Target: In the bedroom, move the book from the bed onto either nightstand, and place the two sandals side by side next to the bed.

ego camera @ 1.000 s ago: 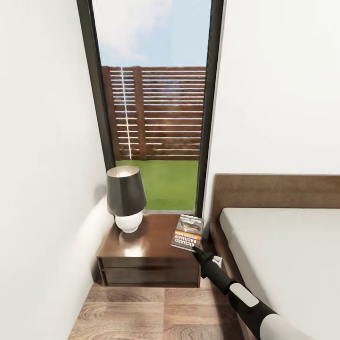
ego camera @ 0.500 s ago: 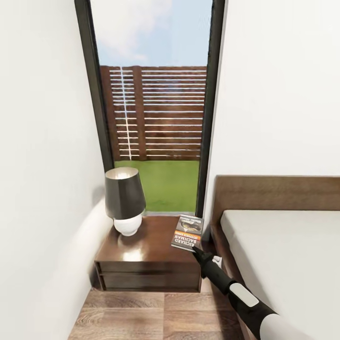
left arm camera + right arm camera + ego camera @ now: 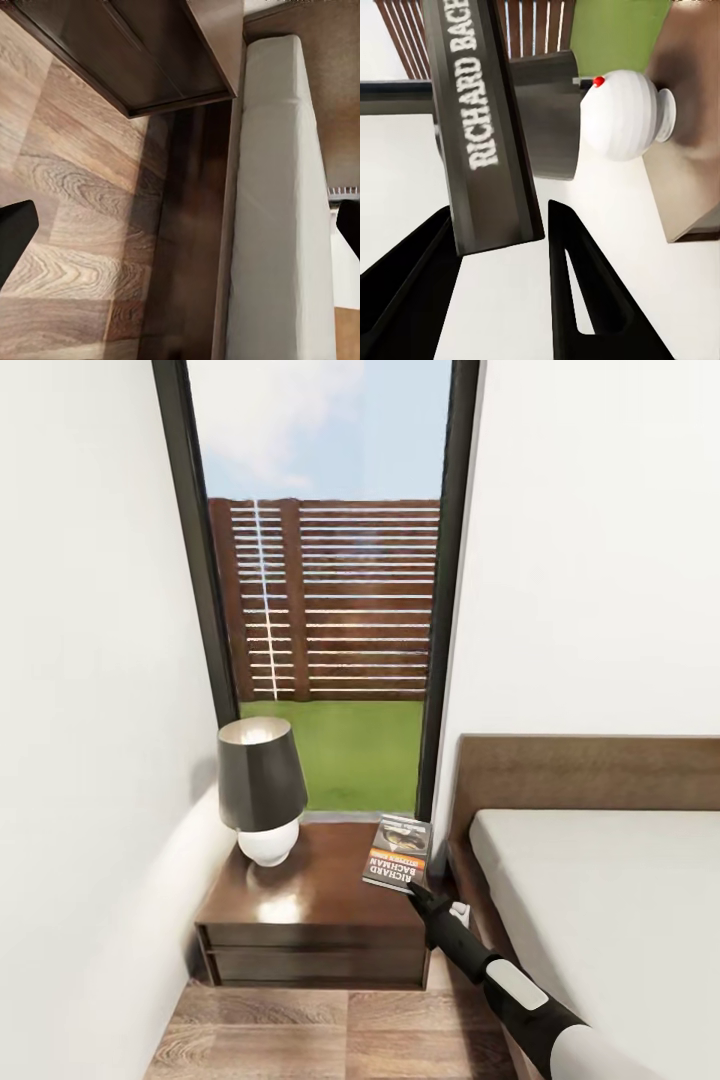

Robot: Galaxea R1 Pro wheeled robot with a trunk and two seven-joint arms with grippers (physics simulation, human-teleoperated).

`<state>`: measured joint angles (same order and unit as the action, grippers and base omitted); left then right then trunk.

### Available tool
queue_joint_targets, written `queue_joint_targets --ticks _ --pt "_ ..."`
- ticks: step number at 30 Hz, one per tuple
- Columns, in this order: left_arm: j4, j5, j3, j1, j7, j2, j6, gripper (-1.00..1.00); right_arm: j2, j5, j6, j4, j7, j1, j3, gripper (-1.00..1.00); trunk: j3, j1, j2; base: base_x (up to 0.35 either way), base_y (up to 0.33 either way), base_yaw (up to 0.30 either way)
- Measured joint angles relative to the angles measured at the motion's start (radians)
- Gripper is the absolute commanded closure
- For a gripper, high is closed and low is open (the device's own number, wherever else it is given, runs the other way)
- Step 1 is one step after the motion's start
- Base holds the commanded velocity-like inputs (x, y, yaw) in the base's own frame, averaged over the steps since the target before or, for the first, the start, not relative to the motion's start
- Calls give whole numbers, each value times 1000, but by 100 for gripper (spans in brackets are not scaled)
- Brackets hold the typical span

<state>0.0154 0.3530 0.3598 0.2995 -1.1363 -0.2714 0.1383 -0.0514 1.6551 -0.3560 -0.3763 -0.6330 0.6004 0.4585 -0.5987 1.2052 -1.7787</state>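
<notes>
The book (image 3: 398, 852), dark with white and orange lettering, hangs tilted over the right side of the nightstand (image 3: 300, 905). My right gripper (image 3: 413, 888) is shut on its near end. In the right wrist view the book (image 3: 484, 127) stands between the two black fingers (image 3: 577, 300), with the lamp's white base (image 3: 626, 112) beyond it. The bed (image 3: 600, 900) with its grey mattress lies to the right. My left gripper (image 3: 180, 232) is open, its fingertips (image 3: 15, 240) wide apart above the wood floor beside the mattress side (image 3: 277, 210). The sandals are out of view.
A black-shaded lamp (image 3: 262, 785) stands on the nightstand's left half. A tall black-framed window (image 3: 330, 590) rises behind it. A white wall closes the left side. The dark headboard (image 3: 590, 770) stands right of the nightstand. Wood floor (image 3: 330, 1035) lies in front.
The whole head view has shifted a little, so the nightstand and lamp sit lower and more to the left. The book stays held in my right gripper.
</notes>
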Motion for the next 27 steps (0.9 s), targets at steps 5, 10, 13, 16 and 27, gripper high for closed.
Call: queue_joint_targets --ticks 5,10,13,16,27 --pt "0 0 0 0 0 -1 0 -100 0 0 0 0 0 0 1 100 0 0 0 40 0 0" --pt "0 0 0 0 0 -1 0 -100 0 0 0 0 0 0 0 100 0 0 0 9 0 0" --pt "0 0 0 0 0 -2 0 -100 0 0 0 0 0 0 1 100 0 0 0 2 0 0" --pt "0 0 0 -1 0 -3 0 -100 1 -1 2 0 0 0 2 100 0 0 0 0 0 0" --pt "0 -24 -2 -16 -1 -23 0 -100 1 -23 5 0 0 0 4 100 0 0 0 0 0 0"
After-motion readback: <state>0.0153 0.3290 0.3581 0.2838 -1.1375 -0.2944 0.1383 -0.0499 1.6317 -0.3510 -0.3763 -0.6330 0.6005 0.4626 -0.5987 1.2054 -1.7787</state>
